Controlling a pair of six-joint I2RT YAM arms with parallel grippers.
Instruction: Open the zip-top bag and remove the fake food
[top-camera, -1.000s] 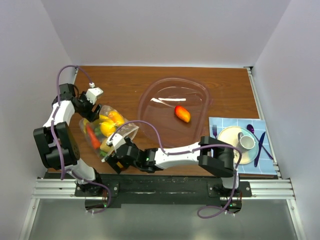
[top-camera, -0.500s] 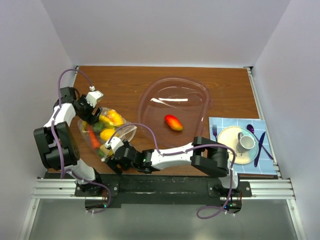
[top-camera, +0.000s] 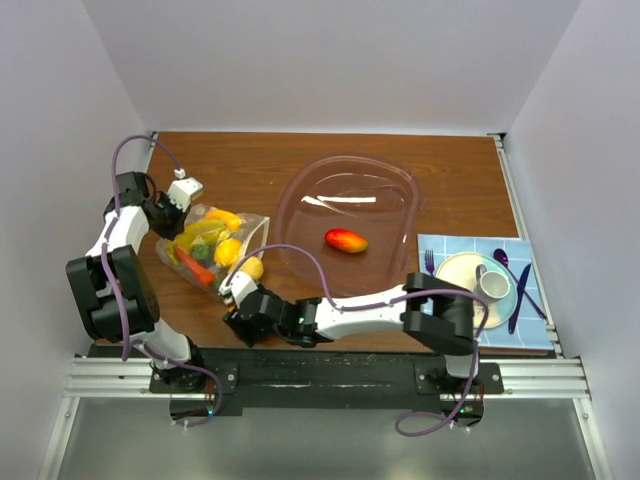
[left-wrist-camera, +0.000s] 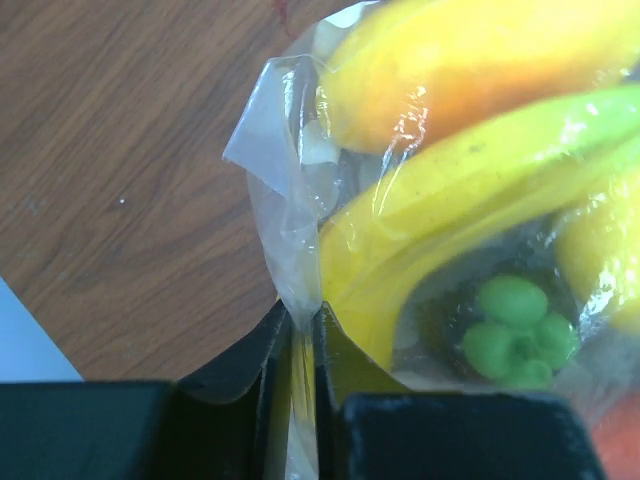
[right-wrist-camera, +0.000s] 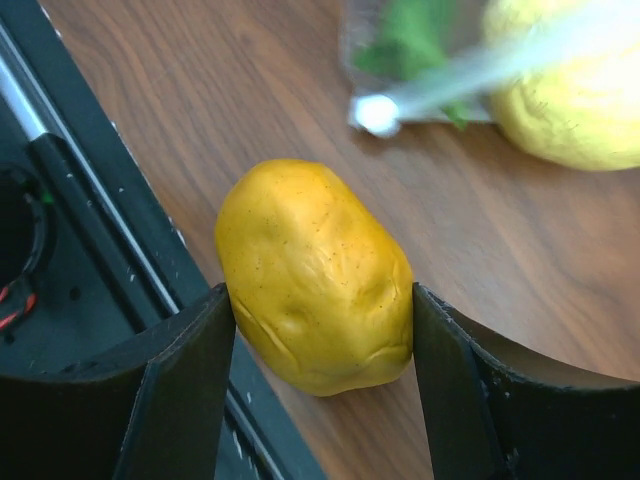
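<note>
Right fingers (right-wrist-camera: 180, 400) clasping fake food (right-wrist-camera: 315, 275), left fingers (left-wrist-camera: 245, 385) pinching zip-top bag (left-wrist-camera: 285, 200), mostly cropped

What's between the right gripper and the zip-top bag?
In the right wrist view, the right gripper holds a yellow fake food piece; only bare table separates it from the zip-top bag.

1. zip-top bag (top-camera: 215, 240) on table (top-camera: 250, 165), left side; fake food (left-wrist-camera: 470, 190) inside.
2. bowl (top-camera: 395, 185) right of bag, loose piece (top-camera: 345, 240) in it.
3. second piece (top-camera: 251, 268) just above table in front of bag, between right gripper (right-wrist-camera: 322, 330) fingers.
4. left gripper (left-wrist-camera: 300, 340) at bag's rear-left corner.
5. far right: mat (top-camera: 440, 245) under plate (top-camera: 455, 275), cup (top-camera: 494, 283) on plate, fork (top-camera: 429, 262) left of plate.
</note>
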